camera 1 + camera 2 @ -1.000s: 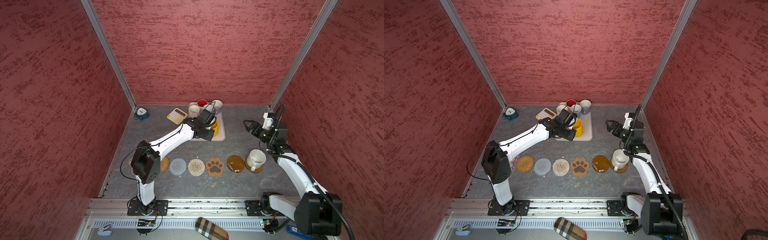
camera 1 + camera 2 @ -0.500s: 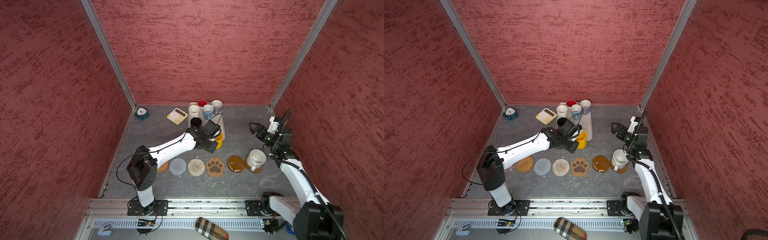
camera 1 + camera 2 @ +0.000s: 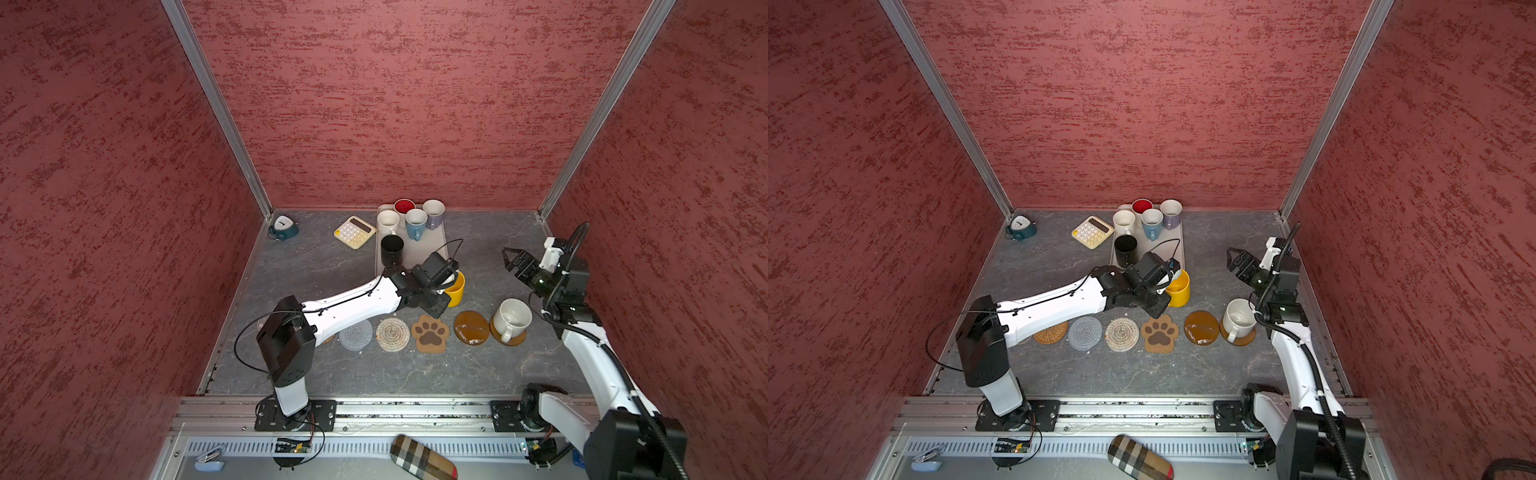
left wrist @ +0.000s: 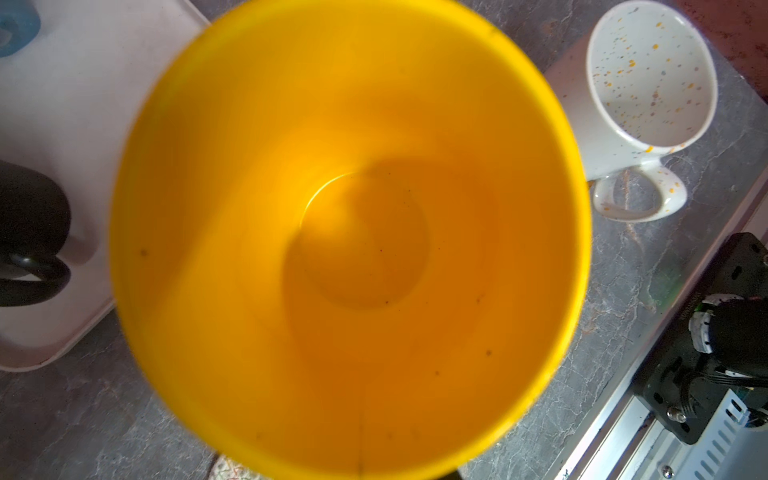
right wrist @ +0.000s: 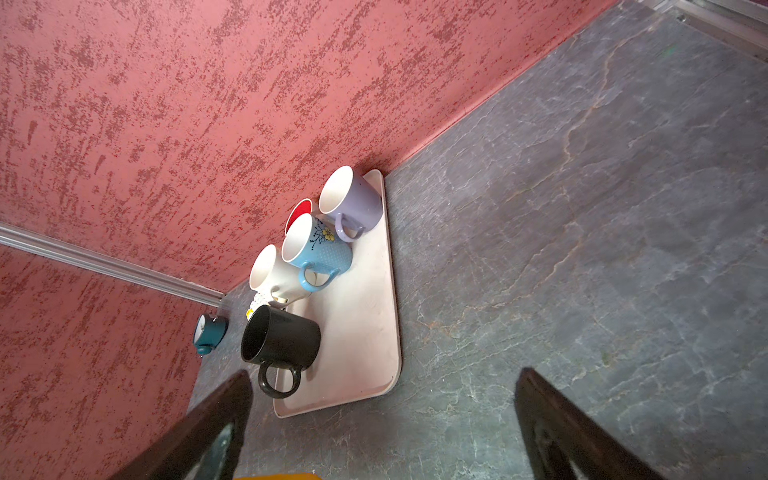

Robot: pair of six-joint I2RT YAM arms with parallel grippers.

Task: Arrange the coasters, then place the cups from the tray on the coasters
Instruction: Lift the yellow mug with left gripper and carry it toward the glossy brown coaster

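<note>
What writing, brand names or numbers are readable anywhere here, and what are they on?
No text is legible.
Calculator keys: too small to read.
Clock dial: too small to read.
Blue mug: a flower drawing only, no words.

Small pale-yellow calculator (image 3: 354, 232) w/ dark display lies flat on grey stone-look counter (image 3: 374, 374), near back wall; teal round alarm clock (image 3: 284, 227) stands in back-left corner, well apart from calc.; plaid tan-black-red oblong soft case (image 3: 423, 457) lies at front, beyond alum. rail (image 3: 415, 409); small blue-white stapler-like item (image 3: 210, 458) at front left; red textured walls (image 3: 395, 104) on 3 sides.
</note>
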